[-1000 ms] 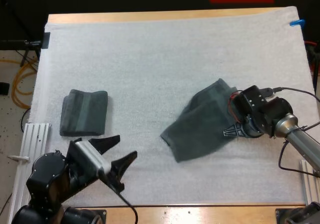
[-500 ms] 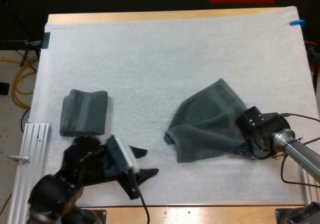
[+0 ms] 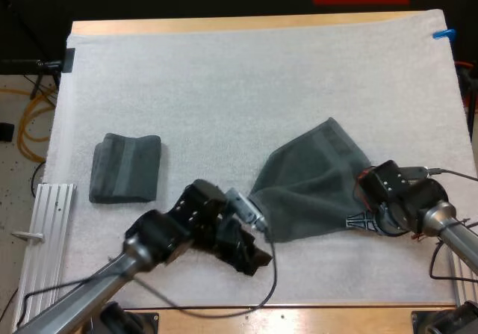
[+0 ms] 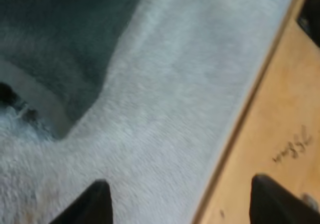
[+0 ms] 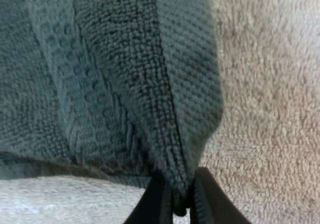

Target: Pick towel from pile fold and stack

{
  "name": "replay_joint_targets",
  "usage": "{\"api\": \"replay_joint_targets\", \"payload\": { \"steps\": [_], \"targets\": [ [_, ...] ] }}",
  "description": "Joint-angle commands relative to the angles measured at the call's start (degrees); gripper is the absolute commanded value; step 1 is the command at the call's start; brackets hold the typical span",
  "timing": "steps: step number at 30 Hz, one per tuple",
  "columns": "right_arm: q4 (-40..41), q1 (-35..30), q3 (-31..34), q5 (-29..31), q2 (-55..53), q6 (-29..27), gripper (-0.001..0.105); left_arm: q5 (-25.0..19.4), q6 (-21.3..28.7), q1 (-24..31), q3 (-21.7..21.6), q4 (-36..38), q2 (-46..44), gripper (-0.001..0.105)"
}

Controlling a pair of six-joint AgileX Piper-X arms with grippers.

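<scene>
1. Loose towel [image 3: 310,184] lies partly spread on mat [image 3: 224,87], right of ctr, toward the near edge of the table [image 3: 314,316].
2. Right gripper [image 3: 364,213] is at the towel's right corner. Wrist view: its fingers [image 5: 155,204] are pinched on a folded hem of the towel [image 5: 100,73], cloth bunched btwn the tips, mat [image 5: 265,83] alongside.
3. Left gripper [image 3: 252,253] is well above the mat, just beside the towel's near-left corner.
4. Wrist view: left gripper [image 4: 180,204] has fingers [image 4: 97,201] spread wide w/ nothing btwn them. Both tips are over the mat [image 4: 165,108]. Towel [image 4: 60,43] edge is beyond the tips, not touched.
5. Folded towel [image 3: 125,167] lies at the mat's left side, well apart from both grippers.
</scene>
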Motion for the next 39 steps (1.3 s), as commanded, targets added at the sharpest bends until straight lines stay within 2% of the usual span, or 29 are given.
{"api": "replay_joint_targets", "payload": {
  "steps": [1, 5, 14, 17, 22, 28, 33, 36, 39],
  "targets": [
    [-0.1, 0.0, 0.1, 0.0, -0.9, 0.2, 0.0, 1.4, -1.3, -0.2, -0.1, -2.4, 1.8, 0.056],
    [-0.3, 0.0, 0.1, 0.0, -2.1, 0.2, 0.0, 3.5, -3.5, -0.2, -0.1, -6.7, 7.9, 0.056],
    [-0.3, 0.0, 0.1, 0.0, -2.5, 0.2, 0.0, 3.3, -9.4, -0.2, -0.1, -14.2, 18.8, 0.056],
    [-0.3, 0.0, 0.1, 0.0, -2.5, 0.2, 0.0, 1.3, -12.1, -0.2, -0.1, -15.4, 20.8, 0.056],
    [-0.3, 0.0, 0.1, 0.0, -2.5, 0.2, 0.0, -4.3, -12.3, -0.2, -0.1, -17.2, 21.9, 0.056],
    [-0.5, 0.0, 0.1, 0.0, -2.5, 0.2, 0.0, -4.2, -12.3, -0.2, -0.1, -22.2, 22.0, 0.056],
    [-0.5, 0.0, 0.1, 0.0, -2.5, 0.2, 0.0, -2.3, -12.3, -0.2, -0.1, -22.4, 22.0, 0.056],
    [-0.5, 0.0, 0.1, 0.0, -2.5, 0.2, 0.0, -2.3, -12.3, -0.2, -0.1, -22.4, 22.0, 0.051],
    [-0.5, 0.0, 0.1, 0.0, -2.5, 0.2, 0.0, -2.3, -12.3, -0.2, -0.1, -22.7, 22.8, 0.04]
  ]
}}
